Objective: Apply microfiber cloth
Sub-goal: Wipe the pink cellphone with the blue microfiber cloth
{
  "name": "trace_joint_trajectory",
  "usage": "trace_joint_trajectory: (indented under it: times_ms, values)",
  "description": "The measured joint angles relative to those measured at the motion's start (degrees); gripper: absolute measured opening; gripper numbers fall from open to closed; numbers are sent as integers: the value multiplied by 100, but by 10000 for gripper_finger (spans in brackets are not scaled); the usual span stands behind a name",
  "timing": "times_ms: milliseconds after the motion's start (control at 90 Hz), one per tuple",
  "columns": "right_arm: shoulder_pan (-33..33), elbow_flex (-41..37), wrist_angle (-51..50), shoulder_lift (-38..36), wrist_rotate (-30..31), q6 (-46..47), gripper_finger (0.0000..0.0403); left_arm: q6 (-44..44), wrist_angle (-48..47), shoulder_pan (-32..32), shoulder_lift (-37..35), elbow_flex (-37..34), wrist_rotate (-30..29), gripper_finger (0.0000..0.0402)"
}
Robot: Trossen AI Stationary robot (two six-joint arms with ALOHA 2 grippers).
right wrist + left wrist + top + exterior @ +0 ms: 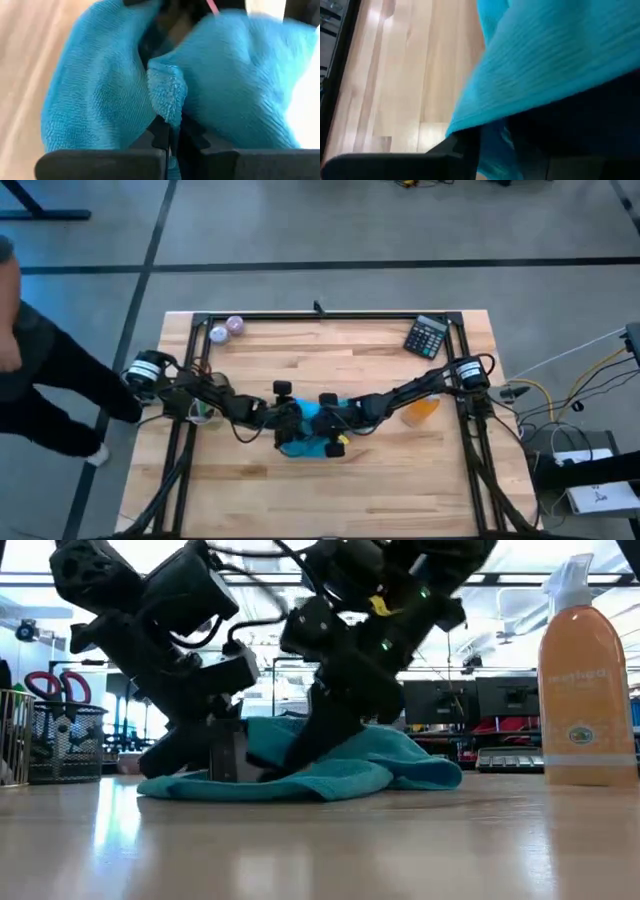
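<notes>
The teal microfiber cloth (308, 430) lies bunched in the middle of the table, its lower folds (300, 780) resting on the wood. My right gripper (170, 137) comes in from the table's right and is shut on the cloth. My left gripper (285, 420) comes in from the table's left and is low at the cloth's left side (225, 755). In the left wrist view the cloth (545, 65) drapes over it, and something dark (580, 130) shows beneath. The orange spray bottle (421, 409) stands to the right of the cloth. My right gripper pinches a raised fold of the microfiber cloth (167, 100) between its two fingers. The fold stands up out of the shut fingertips, with the cloth bunched on both sides of it. The arm slants down from the table's right, and the cloth's lower part rests on the table (390, 775).
A calculator (428, 336) lies at the far right and two small purple balls (228, 328) at the far left. A wire basket holding scissors (55, 735) stands at the left. A person (30, 380) stands beside the table's left edge. Bare wood lies toward the near edge (320, 490).
</notes>
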Motion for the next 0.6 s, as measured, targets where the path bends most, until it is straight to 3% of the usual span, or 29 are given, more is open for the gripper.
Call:
trace_joint_trajectory:
  times_ms: [322, 600]
  values:
    - [-18, -612, 787, 2, 128, 380, 0, -89, -1054, -7, -1049, 9, 46, 185]
    - [-24, -788, 1061, -4, 120, 528, 0, -860, -1039, -115, -1694, -444, 643, 191]
